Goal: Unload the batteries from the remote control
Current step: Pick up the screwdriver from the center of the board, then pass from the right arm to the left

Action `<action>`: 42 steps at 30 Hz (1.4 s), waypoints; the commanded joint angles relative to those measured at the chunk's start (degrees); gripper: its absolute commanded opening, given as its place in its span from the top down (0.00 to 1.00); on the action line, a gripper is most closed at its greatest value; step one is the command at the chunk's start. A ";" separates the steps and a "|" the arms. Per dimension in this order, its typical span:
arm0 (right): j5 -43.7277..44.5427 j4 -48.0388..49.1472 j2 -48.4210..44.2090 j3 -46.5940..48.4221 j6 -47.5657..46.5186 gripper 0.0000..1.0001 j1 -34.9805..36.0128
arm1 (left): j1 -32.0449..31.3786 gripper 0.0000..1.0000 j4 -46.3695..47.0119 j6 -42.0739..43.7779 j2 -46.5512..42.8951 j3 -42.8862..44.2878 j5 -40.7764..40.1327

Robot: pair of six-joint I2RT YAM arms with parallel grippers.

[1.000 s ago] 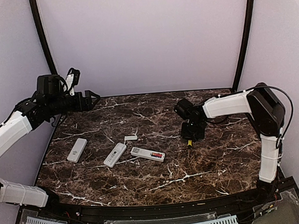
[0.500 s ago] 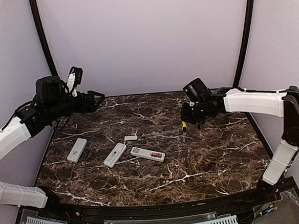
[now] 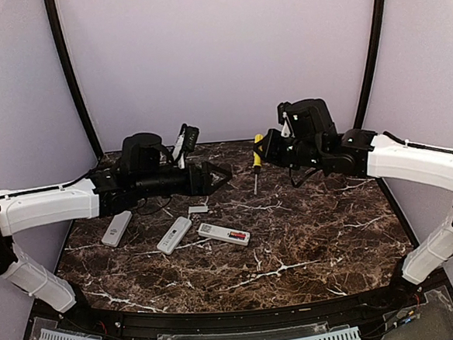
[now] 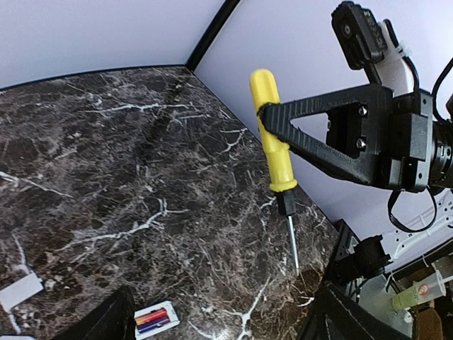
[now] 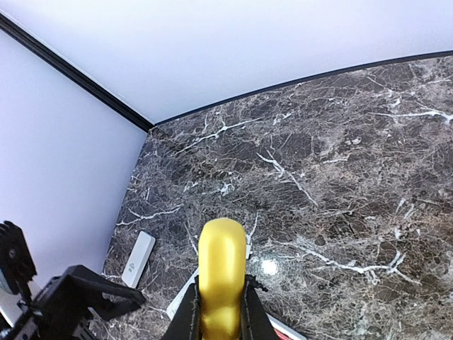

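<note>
Pinching yellow screwdriver (image 3: pixel 256 166) aloft, right hand (image 3: pixel 260 153); left hand (image 3: pixel 225 174) spread opposite, batteries (image 3: pixel 236 235) below in remote (image 3: pixel 218 232)

Loose bits on a marbled tabletop

A yellow-handled screwdriver (image 3: pixel 257 151) stood upright in the air over the back of the dark brown, white-veined tabletop (image 3: pixel 317 241), handle up and thin metal tip down, clear of the surface. A small white rectangular cover plate (image 3: pixel 198 209) lay flat near the middle. Pale lilac walls closed the back, with a black pole (image 3: pixel 370 51) in the corner.
</note>
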 commanded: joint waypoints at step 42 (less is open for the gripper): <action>9.28 3.90 -1.63 1.25 -3.57 0.77 4.79 | -5.71 1.00 3.76 -11.65 15.13 11.76 9.84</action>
